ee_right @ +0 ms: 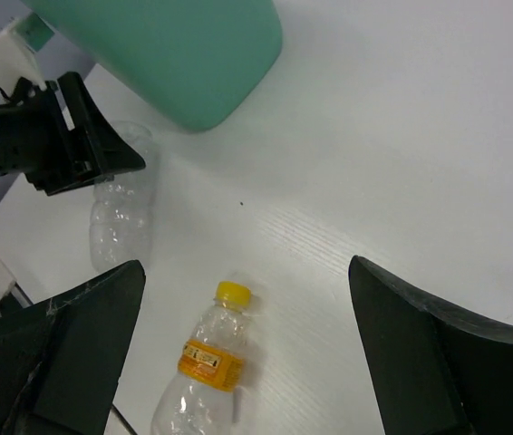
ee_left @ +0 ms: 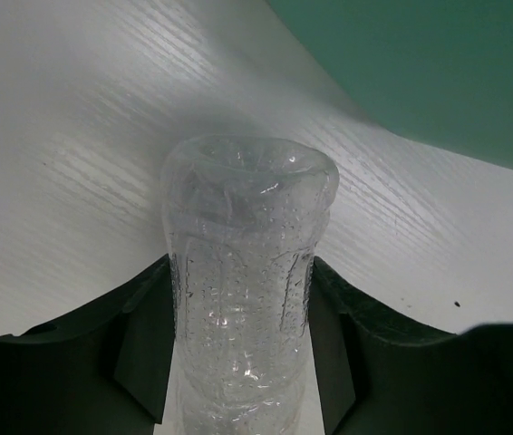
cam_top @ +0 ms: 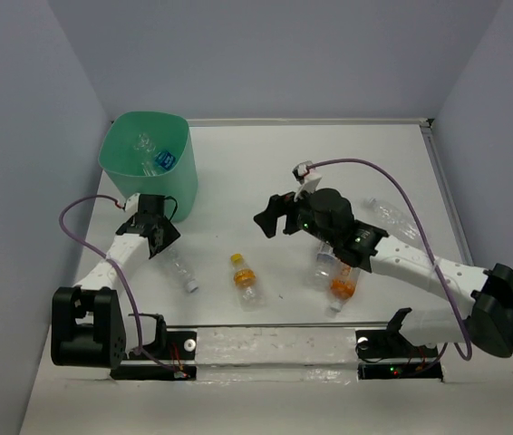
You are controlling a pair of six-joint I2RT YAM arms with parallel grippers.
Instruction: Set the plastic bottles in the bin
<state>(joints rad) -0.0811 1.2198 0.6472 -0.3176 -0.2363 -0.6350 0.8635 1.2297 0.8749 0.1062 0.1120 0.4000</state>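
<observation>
My left gripper is low on the table beside the mint-green bin, shut on a plain clear bottle that lies flat. In the left wrist view the bottle fills the gap between the fingers, with the left gripper around its body. My right gripper is open and empty above mid-table. The right wrist view shows it over a short yellow-capped, orange-labelled bottle, which also shows from above. Bottles, one blue-labelled, lie inside the bin.
An orange-labelled bottle and another bottle lie partly under my right arm. A clear bottle lies at the right, behind that arm. The bin wall stands just ahead of the left gripper. The bin is at the top of the right wrist view.
</observation>
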